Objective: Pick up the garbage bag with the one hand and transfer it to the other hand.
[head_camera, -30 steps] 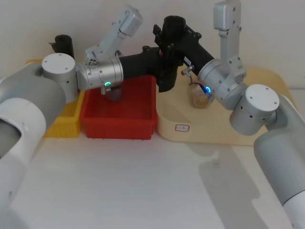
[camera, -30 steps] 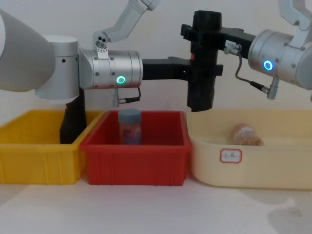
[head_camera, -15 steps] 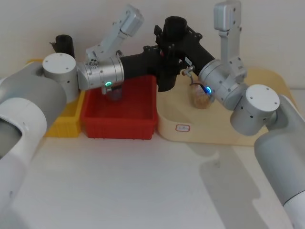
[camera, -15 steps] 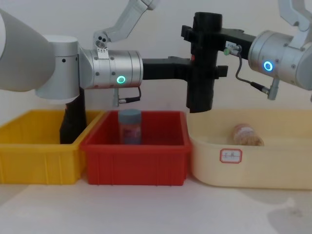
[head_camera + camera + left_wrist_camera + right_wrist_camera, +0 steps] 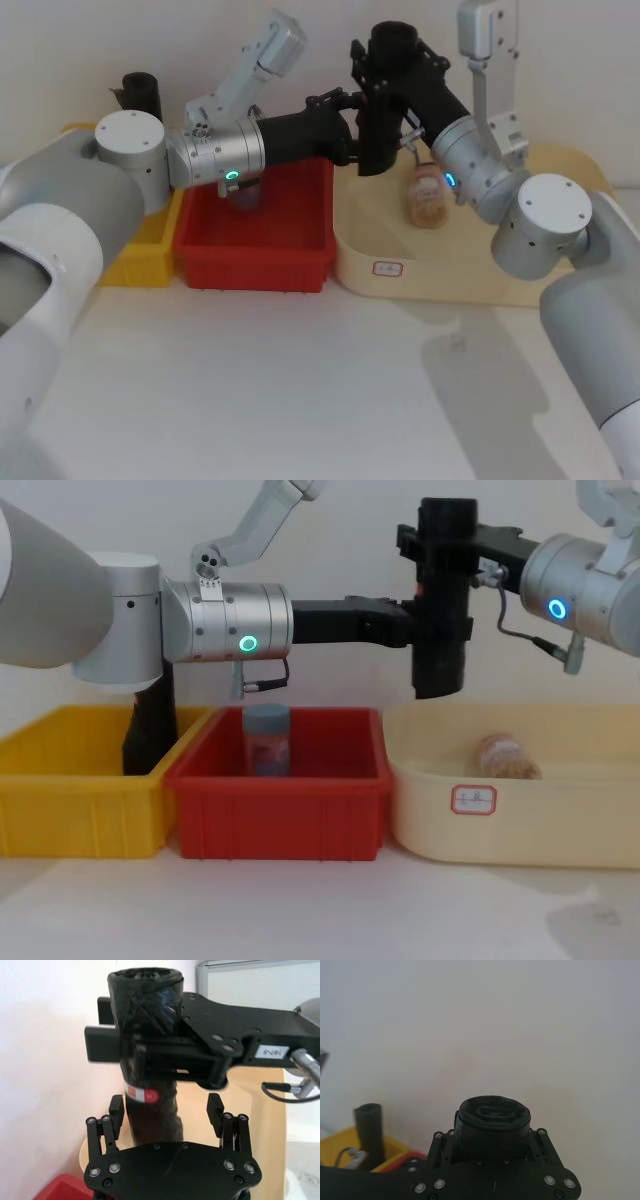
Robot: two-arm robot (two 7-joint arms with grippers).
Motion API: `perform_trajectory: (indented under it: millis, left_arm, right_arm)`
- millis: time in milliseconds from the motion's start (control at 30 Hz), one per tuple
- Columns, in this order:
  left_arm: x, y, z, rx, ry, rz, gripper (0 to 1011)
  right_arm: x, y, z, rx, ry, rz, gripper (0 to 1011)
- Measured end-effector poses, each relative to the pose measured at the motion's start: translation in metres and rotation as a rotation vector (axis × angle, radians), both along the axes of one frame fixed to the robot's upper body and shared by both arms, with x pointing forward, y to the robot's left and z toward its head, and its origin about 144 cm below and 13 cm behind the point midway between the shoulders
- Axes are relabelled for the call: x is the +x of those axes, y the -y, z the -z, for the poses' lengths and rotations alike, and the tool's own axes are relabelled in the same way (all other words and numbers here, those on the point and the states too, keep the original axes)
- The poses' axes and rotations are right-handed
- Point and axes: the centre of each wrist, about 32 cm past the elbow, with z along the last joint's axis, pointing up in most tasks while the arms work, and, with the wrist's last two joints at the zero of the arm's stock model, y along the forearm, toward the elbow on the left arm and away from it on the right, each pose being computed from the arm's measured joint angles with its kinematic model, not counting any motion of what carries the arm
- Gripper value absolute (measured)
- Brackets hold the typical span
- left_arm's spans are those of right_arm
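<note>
The right gripper (image 5: pixel 165 1057) is clamped across the upper half of the garbage bag roll (image 5: pixel 442 600), holding it upright in the air — its fingers wrap the roll just below the open top, as the right wrist view (image 5: pixel 492 1130) confirms. Just beneath that grip, the left gripper (image 5: pixel 167 1112) stands spread, its pads either side of the roll's lower part and clear of it; the small red mark (image 5: pixel 145 1095) sits between the two grippers. The roll looks light and matte, wound plastic that should give a little under pressure yet hold its cylinder shape, so a firm mid-body squeeze seems right — too near an end and it may tilt or slip. Below the held roll lie the red bin (image 5: pixel 275 805) and cream tray (image 5: pixel 510 825); farther left, a second black roll (image 5: pixel 142 92) stands in the yellow bin (image 5: pixel 70 800).
</note>
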Motion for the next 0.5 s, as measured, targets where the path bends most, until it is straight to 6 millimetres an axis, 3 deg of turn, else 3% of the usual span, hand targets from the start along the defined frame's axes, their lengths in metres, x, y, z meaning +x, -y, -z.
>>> perform_trajectory:
  millis: [500]
  left_arm:
    - [0.0,0.0,0.0,0.0,-0.001,-0.001,1001]
  right_arm:
    - [0.0082,0.0077,-0.0033,-0.057,0.061,0.219,538]
